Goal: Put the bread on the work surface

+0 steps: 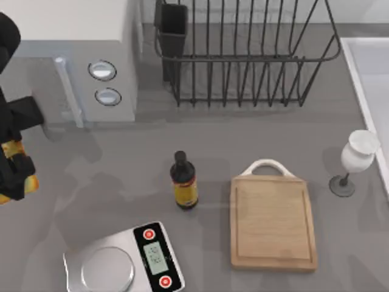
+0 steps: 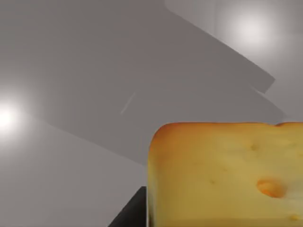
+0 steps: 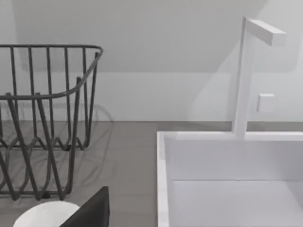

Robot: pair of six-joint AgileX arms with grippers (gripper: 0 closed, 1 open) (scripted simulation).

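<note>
Nothing I can actually read here. The bottle [image 1: 184,182] has a yellow label, but any print on it is too small for me to make out, and the display on the kitchen scale [image 1: 124,261] isn't legible either.

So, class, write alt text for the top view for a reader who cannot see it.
At the left edge, the left arm's black claw holds a golden-yellow bread chunk, far from the bare light-wood cutting board. A dark bottle and silver kitchen scale stand between.
</note>
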